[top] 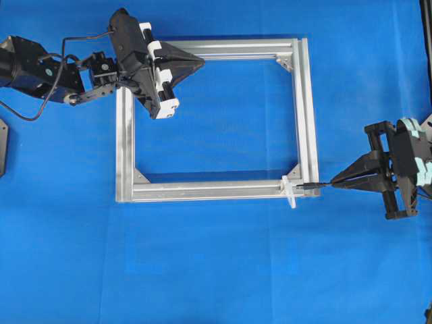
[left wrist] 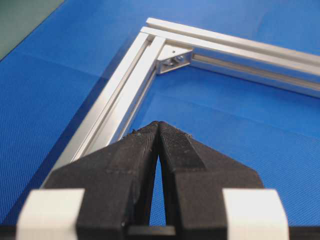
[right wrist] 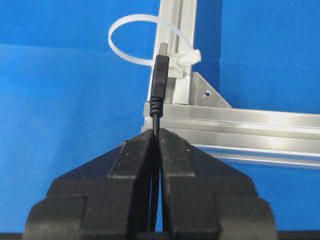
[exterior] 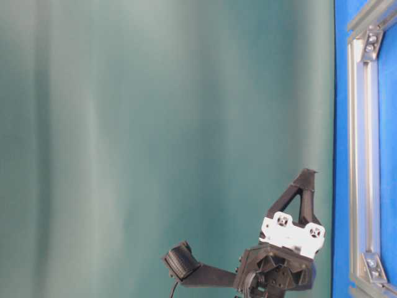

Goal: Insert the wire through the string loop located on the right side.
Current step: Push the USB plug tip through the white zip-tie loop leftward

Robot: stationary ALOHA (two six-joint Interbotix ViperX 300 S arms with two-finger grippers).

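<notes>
My right gripper (top: 332, 182) (right wrist: 157, 131) is shut on the thin black wire (right wrist: 159, 80) just behind its plug. The plug (top: 310, 183) points left over the silver frame's (top: 307, 101) lower right corner. The white string loop (top: 290, 192) (right wrist: 186, 56) is fastened to the frame's bottom rail near that corner and arches outward. The plug's metal tip reaches the loop's near strand; I cannot tell whether it has entered the loop. My left gripper (top: 202, 62) (left wrist: 158, 123) (exterior: 308, 172) is shut on nothing and hovers over the frame's top left part.
The square aluminium frame (left wrist: 120, 100) (right wrist: 240, 117) (exterior: 358, 124) lies flat on the blue mat (top: 216, 270), with triangular brackets (top: 286, 62) inside its corners. A dark object (top: 3, 145) sits at the left edge. A green backdrop (exterior: 155, 124) fills the table-level view.
</notes>
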